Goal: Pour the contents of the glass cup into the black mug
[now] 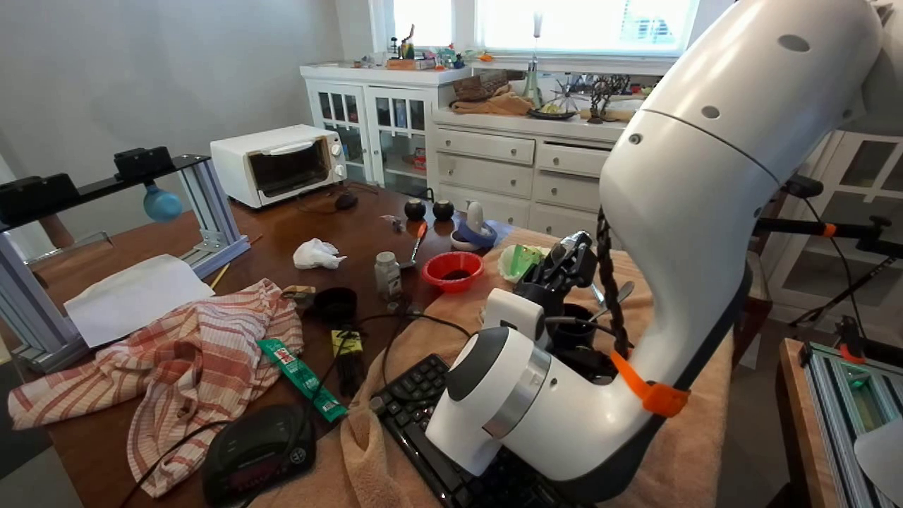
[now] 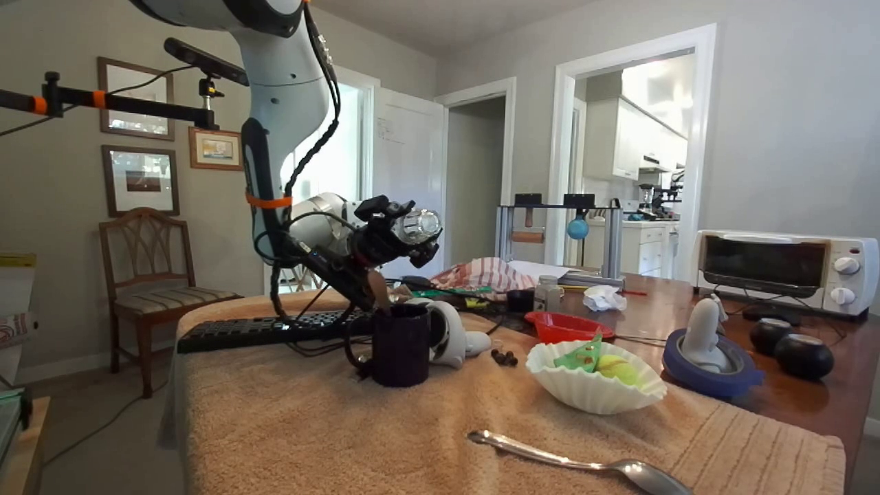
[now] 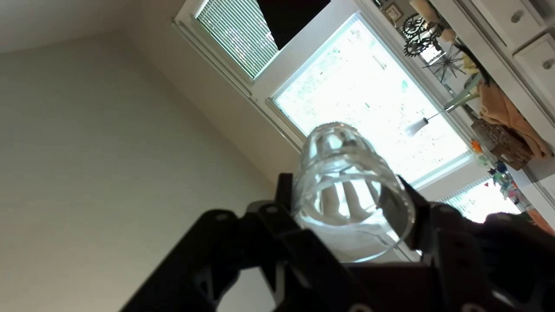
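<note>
My gripper is shut on the clear glass cup and holds it tipped over, above and slightly right of the black mug. In the wrist view the cup sits between both fingers with its mouth facing the camera; I see no contents in it. The mug stands upright on the towel, its handle to the left in that exterior view. A brown piece shows at the mug's rim; I cannot tell what it is. The mug is partly hidden by the arm in an exterior view.
A red bowl, a white fluted bowl and a white controller stand near the mug. Small dark pieces and a metal spoon lie on the towel. A keyboard lies under the arm.
</note>
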Controlling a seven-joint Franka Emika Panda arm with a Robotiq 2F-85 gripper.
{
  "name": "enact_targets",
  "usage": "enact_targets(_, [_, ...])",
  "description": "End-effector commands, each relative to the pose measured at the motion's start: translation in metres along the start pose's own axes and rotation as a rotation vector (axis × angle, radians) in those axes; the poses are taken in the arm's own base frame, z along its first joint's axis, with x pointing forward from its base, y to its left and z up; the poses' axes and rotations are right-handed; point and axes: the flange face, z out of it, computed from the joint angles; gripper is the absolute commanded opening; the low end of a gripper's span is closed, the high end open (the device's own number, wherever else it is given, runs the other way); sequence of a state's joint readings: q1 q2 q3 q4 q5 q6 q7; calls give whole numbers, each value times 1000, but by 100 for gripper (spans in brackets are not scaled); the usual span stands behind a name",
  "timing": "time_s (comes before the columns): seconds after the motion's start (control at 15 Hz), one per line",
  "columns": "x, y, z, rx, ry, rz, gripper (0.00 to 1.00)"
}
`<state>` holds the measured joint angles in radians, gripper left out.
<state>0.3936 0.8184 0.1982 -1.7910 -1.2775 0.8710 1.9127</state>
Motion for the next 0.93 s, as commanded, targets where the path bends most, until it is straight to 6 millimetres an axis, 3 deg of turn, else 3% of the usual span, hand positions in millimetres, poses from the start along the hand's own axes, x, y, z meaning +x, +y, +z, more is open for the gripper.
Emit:
enact_targets(0.0, [-9, 1, 0, -47, -19, -19, 30])
enact_targets(0.27, [-18, 2, 4, -49, -48, -51, 30])
enact_targets(0.6, [-10, 19, -2, 131, -82, 41, 30])
enact_targets(0.87, [0, 31, 10, 284, -79, 110, 30])
